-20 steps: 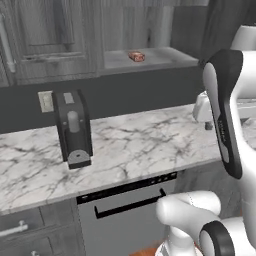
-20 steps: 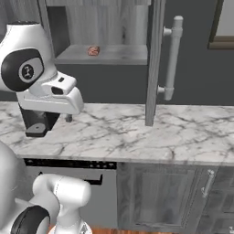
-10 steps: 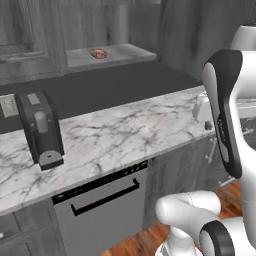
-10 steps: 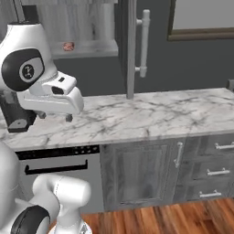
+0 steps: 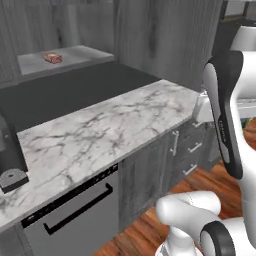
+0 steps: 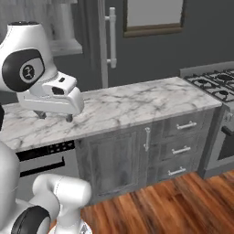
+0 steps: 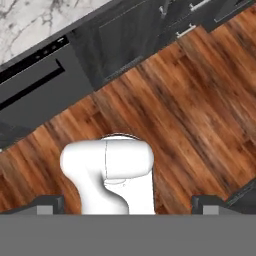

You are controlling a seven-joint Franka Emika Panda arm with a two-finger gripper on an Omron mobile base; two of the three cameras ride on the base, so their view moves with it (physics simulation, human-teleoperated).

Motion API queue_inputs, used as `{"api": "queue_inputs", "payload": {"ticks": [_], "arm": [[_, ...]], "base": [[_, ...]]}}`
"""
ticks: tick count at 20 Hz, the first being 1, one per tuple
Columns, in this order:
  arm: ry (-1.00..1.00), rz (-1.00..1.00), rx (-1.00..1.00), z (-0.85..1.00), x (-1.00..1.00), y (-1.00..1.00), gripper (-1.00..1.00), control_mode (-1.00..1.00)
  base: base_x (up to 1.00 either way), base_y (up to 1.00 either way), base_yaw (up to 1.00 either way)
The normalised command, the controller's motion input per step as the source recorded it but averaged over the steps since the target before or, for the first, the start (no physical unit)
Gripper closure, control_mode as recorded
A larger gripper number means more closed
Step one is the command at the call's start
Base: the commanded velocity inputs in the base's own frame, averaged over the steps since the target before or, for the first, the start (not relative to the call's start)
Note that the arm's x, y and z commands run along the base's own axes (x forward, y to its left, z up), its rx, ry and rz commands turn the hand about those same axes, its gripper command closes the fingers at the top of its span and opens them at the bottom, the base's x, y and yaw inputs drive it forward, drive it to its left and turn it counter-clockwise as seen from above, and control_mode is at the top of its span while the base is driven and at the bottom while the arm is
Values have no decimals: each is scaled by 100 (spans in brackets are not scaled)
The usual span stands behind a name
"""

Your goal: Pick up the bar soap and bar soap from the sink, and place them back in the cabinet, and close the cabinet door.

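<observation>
One bar soap (image 5: 52, 57), reddish-orange with pale patches, lies on the flat grey shelf of the open cabinet (image 5: 82, 54) at the upper left. The cabinet door (image 5: 165, 40) stands swung out; from the right it shows edge-on (image 6: 101, 43) with its long silver handle (image 6: 112, 35). My gripper (image 6: 55, 116) hangs open and empty above the floor in front of the marble counter, well below and in front of the shelf. In the hand view the gripper (image 7: 127, 202) points down at the wooden floor, its fingertips (image 7: 50, 202) far apart. The sink is out of view.
A marble counter (image 5: 100, 130) runs across, with a black coffee machine (image 5: 9, 160) at its left end. A dishwasher (image 5: 70, 210) and grey drawers (image 6: 180, 137) sit below it. A stove (image 6: 215, 84) stands at the far right, over wooden floor (image 7: 190, 115).
The base has turned to the right, so the whole scene slid left: the coffee machine reached the left edge and the stove came into view. The arm kept its pose.
</observation>
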Motion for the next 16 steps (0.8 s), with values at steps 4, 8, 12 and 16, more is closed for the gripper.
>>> {"api": "queue_inputs", "payload": {"ticks": [4,8,12,16], "arm": [[0,0,0,0,0,0,-100,100],[0,0,0,0,0,0,-100,100],[0,0,0,0,0,0,-100,100],[0,0,0,0,0,0,-100,100]], "base": [[-14,0,-49],[0,-4,-50],[0,-12,-47],[0,-8,-50]]}}
